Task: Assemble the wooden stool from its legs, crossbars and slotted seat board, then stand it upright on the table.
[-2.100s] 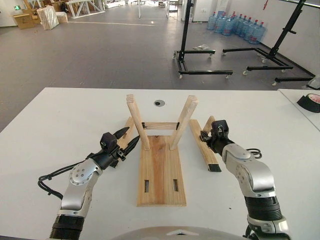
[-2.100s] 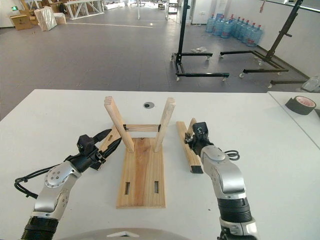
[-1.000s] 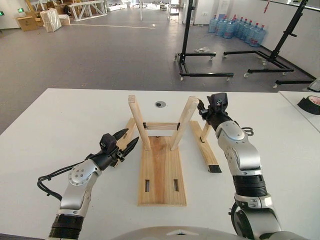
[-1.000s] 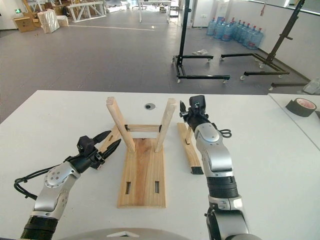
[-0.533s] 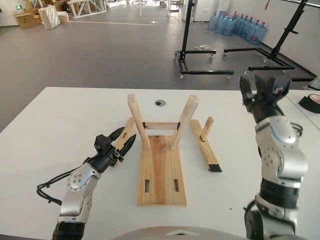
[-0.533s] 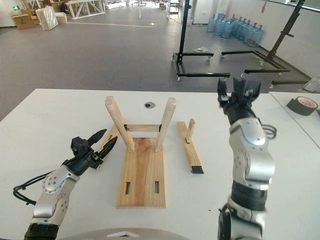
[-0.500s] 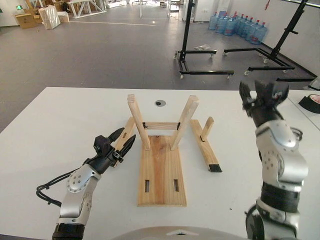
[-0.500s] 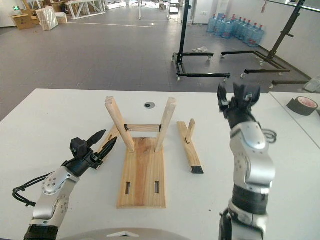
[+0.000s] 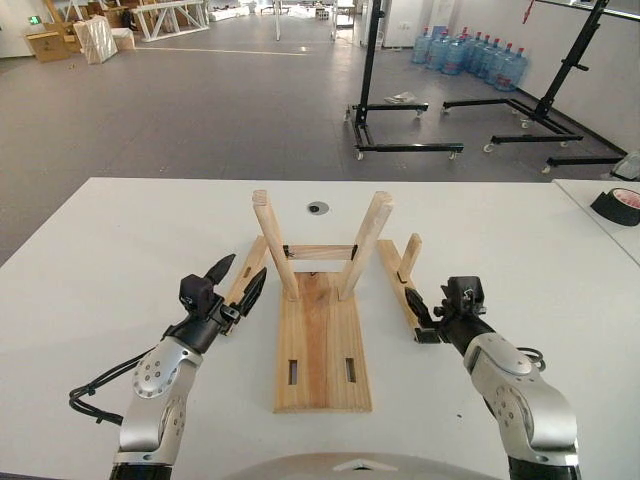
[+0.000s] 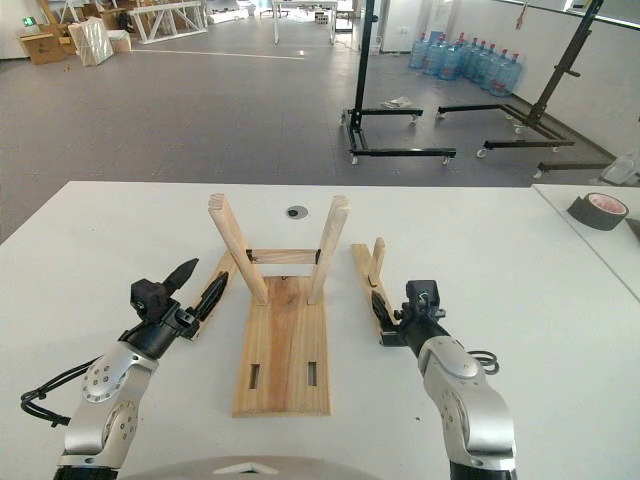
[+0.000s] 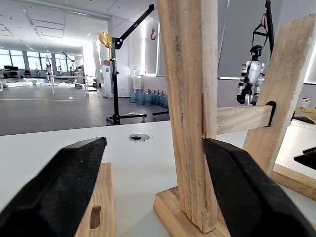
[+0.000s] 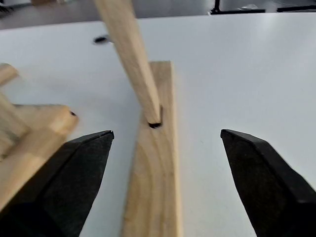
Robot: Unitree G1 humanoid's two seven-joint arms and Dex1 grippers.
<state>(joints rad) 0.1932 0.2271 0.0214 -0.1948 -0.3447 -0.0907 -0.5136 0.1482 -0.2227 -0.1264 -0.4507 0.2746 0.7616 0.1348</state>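
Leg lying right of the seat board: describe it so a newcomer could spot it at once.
On the white table, a seat board lies flat in the middle, two upright legs at its far end. The loose leg lies flat right of it. Unlike the other loose leg left of the board, a short crossbar sticks up from it.

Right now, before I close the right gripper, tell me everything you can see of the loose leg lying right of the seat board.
The loose leg is a pale wooden bar lying flat on the table, right of the seat board and apart from it. A shorter crossbar is plugged into a dark slot near its middle and rises tilted. Its near end looks dark. The open right gripper straddles that near end; contact cannot be told.
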